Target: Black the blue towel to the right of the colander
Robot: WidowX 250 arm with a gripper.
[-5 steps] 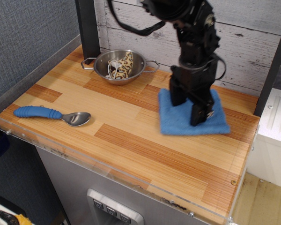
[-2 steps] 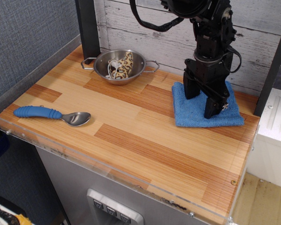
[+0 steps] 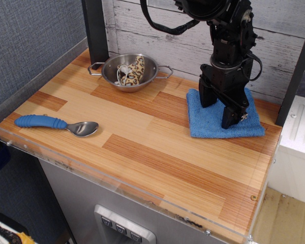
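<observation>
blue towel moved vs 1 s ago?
Yes. The blue terry towel has shifted right and toward the back wall, farther from the steel colander, with the tool open over it.

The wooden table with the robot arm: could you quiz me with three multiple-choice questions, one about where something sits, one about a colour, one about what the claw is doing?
1. Where does the blue towel lie compared with the colander?
A. To its right
B. Underneath it
C. To its left, near the spoon

2. What colour is the handle of the spoon?
A. Red
B. Blue
C. Yellow

3. How does the gripper stand?
A. Shut on the spoon
B. Open, fingers spread over the towel
C. Reaching inside the colander

Answers:
1 A, the towel sits toward the table's right end, the colander at the back further left.
2 B, the ridged handle is blue.
3 B, a clear gap shows between its two fingers above the towel.
</observation>
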